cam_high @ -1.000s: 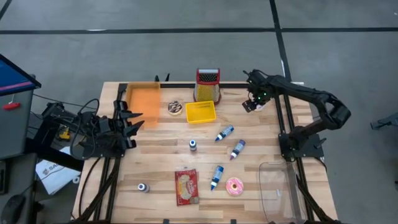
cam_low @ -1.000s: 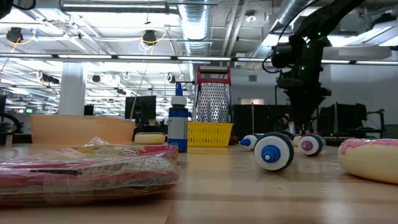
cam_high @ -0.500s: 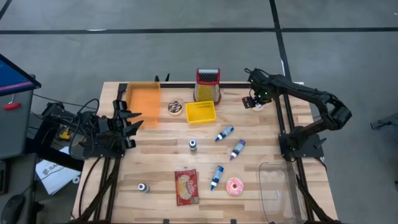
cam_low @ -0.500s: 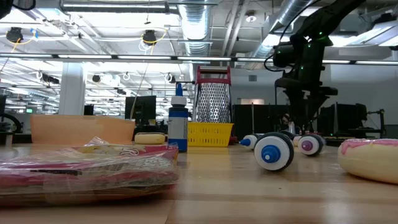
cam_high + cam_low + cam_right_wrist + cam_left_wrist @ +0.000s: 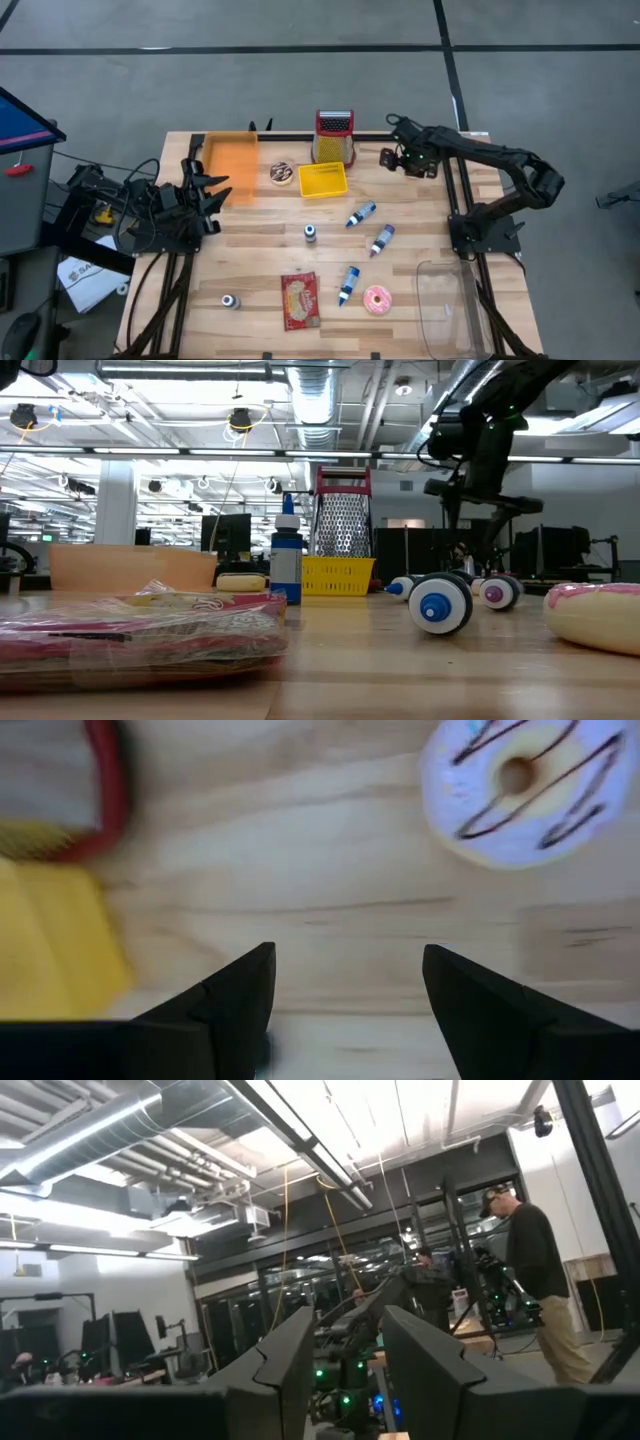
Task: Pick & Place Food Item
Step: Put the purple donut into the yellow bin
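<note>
Desk (image 5: 260, 262) of pale wood carries scattered items. The right hand (image 5: 392, 158) hovers above the far right part, fingers (image 5: 225, 1000) spread wide and holding nothing; bare wood shows between them. Just beyond the fingers in the right wrist view lies a white-iced donut (image 5: 520, 788) with dark drizzle, untouched. Near it stand the yellow basket (image 5: 322, 180) and the red-topped grater (image 5: 335, 135). A pink donut (image 5: 377, 299) rests near the front edge, beside the clear bin (image 5: 450, 305). The left hand (image 5: 212, 190) waits at the left edge beside the orange tray (image 5: 232, 165), its fingers partly apart and empty.
</note>
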Robot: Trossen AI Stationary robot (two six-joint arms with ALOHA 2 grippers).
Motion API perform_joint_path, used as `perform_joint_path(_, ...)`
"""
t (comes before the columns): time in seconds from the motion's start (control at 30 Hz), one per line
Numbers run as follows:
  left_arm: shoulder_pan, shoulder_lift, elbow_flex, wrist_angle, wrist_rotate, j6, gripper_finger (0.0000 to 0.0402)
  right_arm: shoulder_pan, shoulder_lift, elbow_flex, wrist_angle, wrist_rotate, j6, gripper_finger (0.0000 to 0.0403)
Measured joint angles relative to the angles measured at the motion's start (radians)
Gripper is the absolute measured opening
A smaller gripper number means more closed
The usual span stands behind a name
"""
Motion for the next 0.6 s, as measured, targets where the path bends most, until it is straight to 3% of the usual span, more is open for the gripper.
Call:
perform_joint_path(0.3,0.0,-0.003,0.0,0.023,-0.001,-0.001,0.0117,0.013,0.0,0.0,0.183,0.219,0.267,0.0246)
perform_joint_path(0.5,0.0,-0.003,0.0,0.056,-0.001,0.002,0.0117,0.06,0.01,0.0,0.185,0.428,0.48,0.0246)
perform_joint_path(0.6,0.0,-0.003,0.0,0.06,-0.002,0.002,0.0117,0.08,0.053,0.0,0.187,0.471,0.558,0.0246)
